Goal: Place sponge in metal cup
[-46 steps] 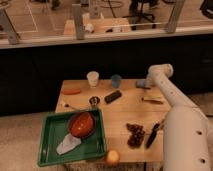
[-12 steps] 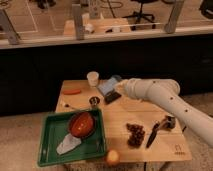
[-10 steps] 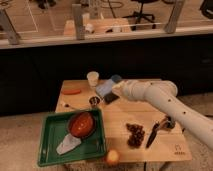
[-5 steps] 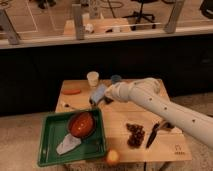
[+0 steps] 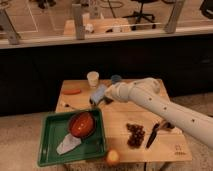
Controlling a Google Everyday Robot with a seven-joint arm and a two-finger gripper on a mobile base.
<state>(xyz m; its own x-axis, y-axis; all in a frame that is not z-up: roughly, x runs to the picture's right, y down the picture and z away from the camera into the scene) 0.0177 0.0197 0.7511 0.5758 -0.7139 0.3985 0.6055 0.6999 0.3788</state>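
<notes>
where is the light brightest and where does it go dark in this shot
camera view: brightest on the pale floor up top, near black behind the light wooden table; even, glare-free light on the tabletop; the end effector, shut on the small blue-grey rectangular sponge, hangs just past the green plastic tray

The arm (image 5: pixel 155 100) was a thick, smooth tube in white, with a rounded, bulbous joint near the middle of the frame. From there it grew broader toward the lower right edge. A few small dark dots marked its shell in a loose line; whether they were screws or holes could not be told. The gripper (image 5: pixel 96 99), small and dark, sat at the arm's left end, just left of the frame's centre.
</notes>
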